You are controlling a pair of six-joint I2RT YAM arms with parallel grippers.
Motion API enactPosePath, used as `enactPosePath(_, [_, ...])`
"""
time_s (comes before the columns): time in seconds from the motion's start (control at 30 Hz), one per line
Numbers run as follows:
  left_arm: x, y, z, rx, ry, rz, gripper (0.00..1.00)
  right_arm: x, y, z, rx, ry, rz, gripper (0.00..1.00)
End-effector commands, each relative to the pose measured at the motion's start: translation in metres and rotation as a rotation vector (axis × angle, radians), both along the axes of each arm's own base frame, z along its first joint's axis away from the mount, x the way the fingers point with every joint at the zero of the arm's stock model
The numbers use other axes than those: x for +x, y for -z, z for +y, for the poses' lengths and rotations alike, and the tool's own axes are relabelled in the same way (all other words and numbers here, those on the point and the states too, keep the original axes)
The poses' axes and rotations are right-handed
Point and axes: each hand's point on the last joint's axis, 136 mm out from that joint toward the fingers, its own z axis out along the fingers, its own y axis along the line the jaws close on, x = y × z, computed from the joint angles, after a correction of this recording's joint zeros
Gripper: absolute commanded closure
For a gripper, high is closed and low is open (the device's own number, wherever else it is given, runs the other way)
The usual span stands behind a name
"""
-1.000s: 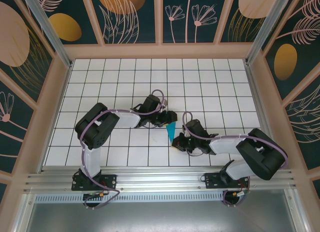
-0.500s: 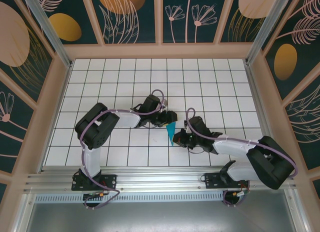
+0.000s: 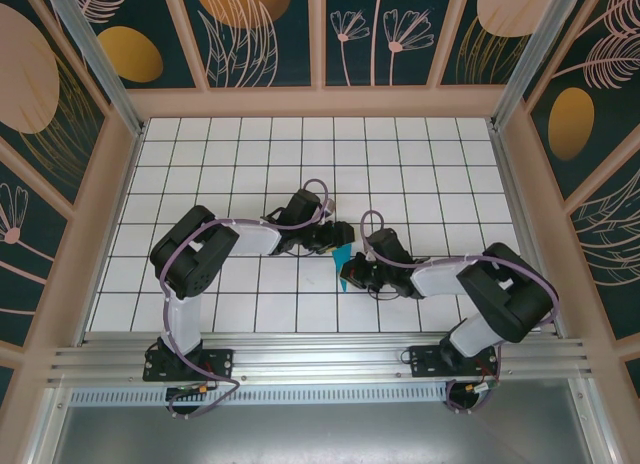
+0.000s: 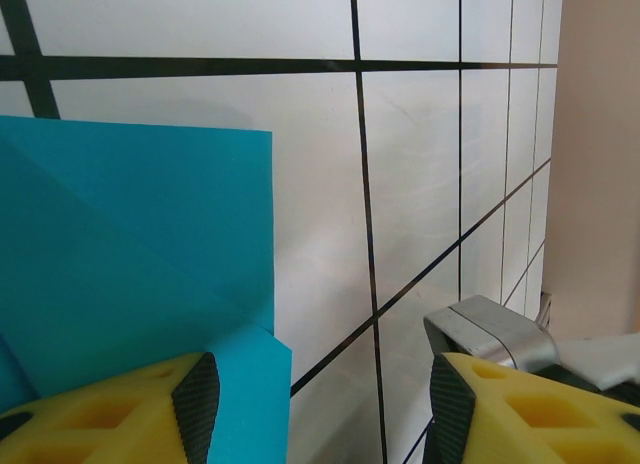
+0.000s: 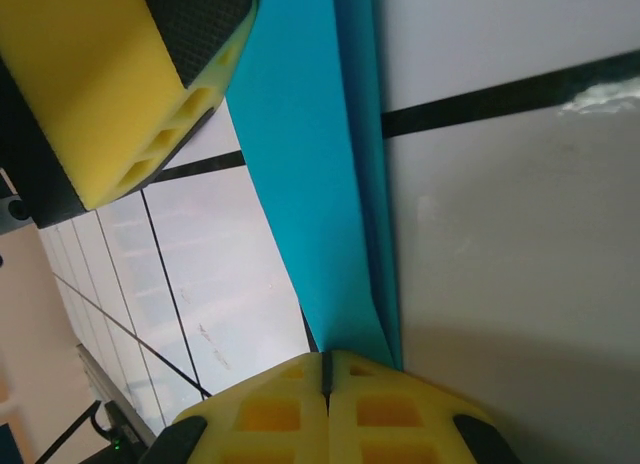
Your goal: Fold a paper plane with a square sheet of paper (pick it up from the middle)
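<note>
The right end effector (image 5: 325,379) is squeezing its yellow pads (image 5: 270,414) tight together on the narrow tip of the creased teal-blue sheet of thin paper (image 5: 310,184), but it's only pressing on that, not gripping it. The left end effector (image 4: 315,399) is hanging with its jaws apart and pinching nothing, with one pad sitting right up against the paper's edge. From above, the paper (image 3: 343,256) is showing as a slim wedge between the two end effectors, near the middle of the white tiled counter (image 3: 230,164). Both arms are reaching inward from the near edge.
</note>
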Motion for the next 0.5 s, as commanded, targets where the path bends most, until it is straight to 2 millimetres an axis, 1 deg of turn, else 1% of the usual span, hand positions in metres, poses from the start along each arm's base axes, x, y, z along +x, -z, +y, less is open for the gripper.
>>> enactPosePath(0.0, [-0.002,0.045,0.019,0.144,-0.022,0.022,0.39,-0.019,0.032,-0.019,-0.071,0.023,0.098,1.0])
enactPosePath(0.1, [0.001,0.034,0.014,0.124,-0.007,-0.01,0.38,-0.03,0.046,-0.03,-0.118,0.026,0.141,1.0])
enactPosePath(0.17, [0.006,0.028,0.011,0.122,0.003,-0.034,0.38,-0.035,0.05,-0.033,-0.135,0.016,0.154,1.0])
enactPosePath(0.3, [0.015,0.034,0.015,0.178,-0.018,-0.045,0.39,-0.039,0.05,-0.036,-0.15,-0.003,0.155,1.0])
enactPosePath(0.37, [0.019,0.041,0.022,0.205,-0.041,-0.041,0.39,-0.041,0.049,-0.037,-0.158,-0.016,0.154,1.0])
enactPosePath(0.47, [0.026,0.045,0.03,0.211,-0.073,-0.041,0.39,-0.045,0.05,-0.04,-0.168,-0.031,0.157,1.0])
